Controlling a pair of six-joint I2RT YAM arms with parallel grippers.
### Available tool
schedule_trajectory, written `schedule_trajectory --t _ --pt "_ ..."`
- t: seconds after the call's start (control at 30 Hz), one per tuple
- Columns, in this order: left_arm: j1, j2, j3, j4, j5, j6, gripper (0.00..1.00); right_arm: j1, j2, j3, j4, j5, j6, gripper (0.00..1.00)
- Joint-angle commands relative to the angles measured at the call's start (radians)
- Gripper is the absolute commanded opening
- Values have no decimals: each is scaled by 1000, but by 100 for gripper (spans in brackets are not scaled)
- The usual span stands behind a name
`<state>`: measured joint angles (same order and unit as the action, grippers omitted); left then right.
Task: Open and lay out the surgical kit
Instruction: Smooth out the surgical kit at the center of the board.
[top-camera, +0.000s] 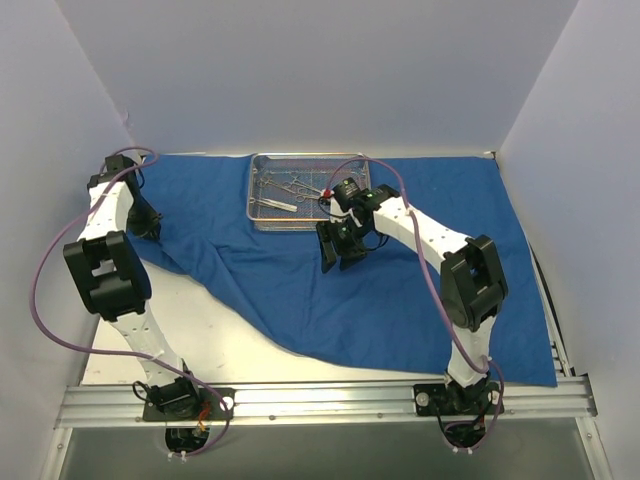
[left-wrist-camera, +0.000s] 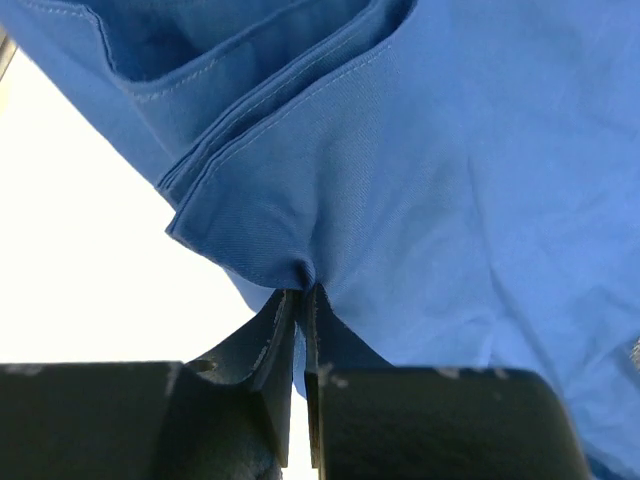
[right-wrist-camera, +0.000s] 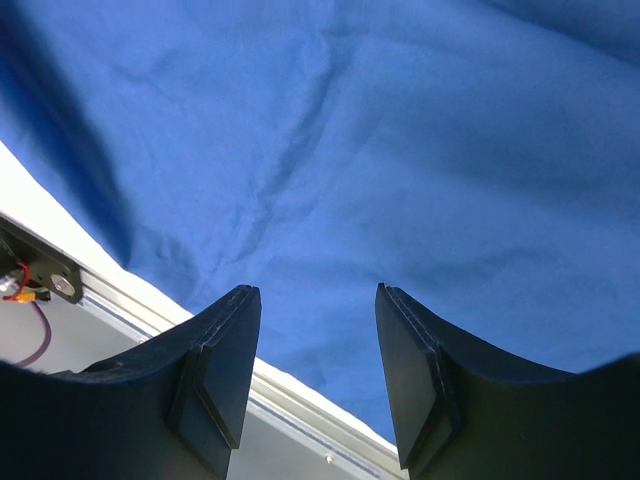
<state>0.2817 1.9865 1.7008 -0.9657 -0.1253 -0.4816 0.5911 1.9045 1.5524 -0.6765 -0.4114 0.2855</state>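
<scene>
The royal-blue cloth wrap (top-camera: 400, 280) lies spread over most of the table. The silver wire-mesh tray (top-camera: 263, 215) stands on it at the back centre, with thin steel scissor-like instruments (top-camera: 285, 185) inside. My left gripper (top-camera: 143, 228) is at the cloth's left edge, shut on a pinched fold of the cloth (left-wrist-camera: 300, 270). My right gripper (top-camera: 340, 255) hovers open and empty over the cloth (right-wrist-camera: 400, 150), just in front of the tray.
Bare white table (top-camera: 200, 330) shows at the front left, where the cloth edge runs diagonally. An aluminium rail (top-camera: 320, 400) crosses the near edge and also shows in the right wrist view (right-wrist-camera: 300, 400). White walls enclose the back and sides.
</scene>
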Motion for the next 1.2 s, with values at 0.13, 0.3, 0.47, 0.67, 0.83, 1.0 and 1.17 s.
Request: schedule_trajectory --t 0.13,0.3,0.47,0.67,0.83,1.0,1.17 --pt "-7 -84 23 -111 6 40 2 -30 -91 -49 69 -41 3 50" --pt "-4 -83 25 -136 -8 57 2 -37 -110 -83 104 -46 17 50" --pt "-4 -28 52 -145 -11 66 2 -40 -140 -117 138 -49 30 50" --pt "1 18 99 -168 -34 86 3 -48 -176 -144 147 -27 41 50" --pt "10 38 118 -169 -31 87 9 -71 -205 -187 166 -35 50 50" --pt "10 54 132 -171 -31 87 12 -102 -220 -209 169 -47 44 50" --pt "10 63 148 -180 -33 83 2 -129 -228 -222 169 -64 30 50"
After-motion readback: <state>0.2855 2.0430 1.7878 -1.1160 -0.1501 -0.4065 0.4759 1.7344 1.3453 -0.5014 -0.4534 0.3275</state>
